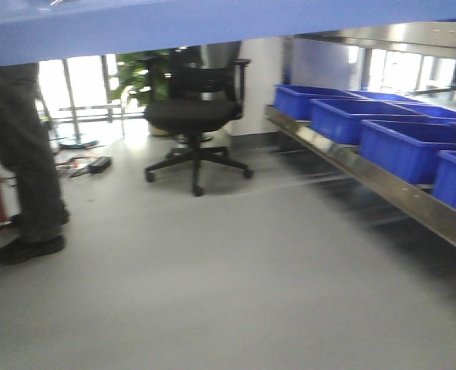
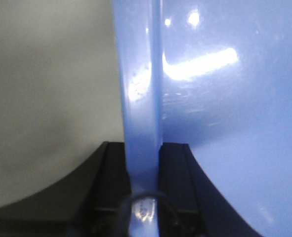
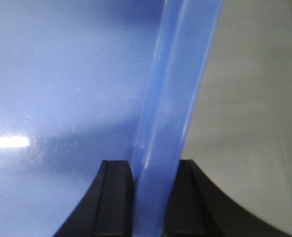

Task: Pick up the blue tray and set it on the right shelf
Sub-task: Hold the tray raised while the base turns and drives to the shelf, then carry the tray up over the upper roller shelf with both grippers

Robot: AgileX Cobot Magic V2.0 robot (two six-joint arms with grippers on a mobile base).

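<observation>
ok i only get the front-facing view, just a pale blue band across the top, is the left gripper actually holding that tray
Observer: yes, the left wrist view shows the left gripper shut on the rim of the shallow light periwinkle-blue glossy plastic tray, a black finger on each side.
Operator: and the right one
Observer: the right gripper is shut on the rim too, in its own wrist view.
Operator: anything on the tray
Observer: the surface the wrist views show is bare, only light glare.
</observation>
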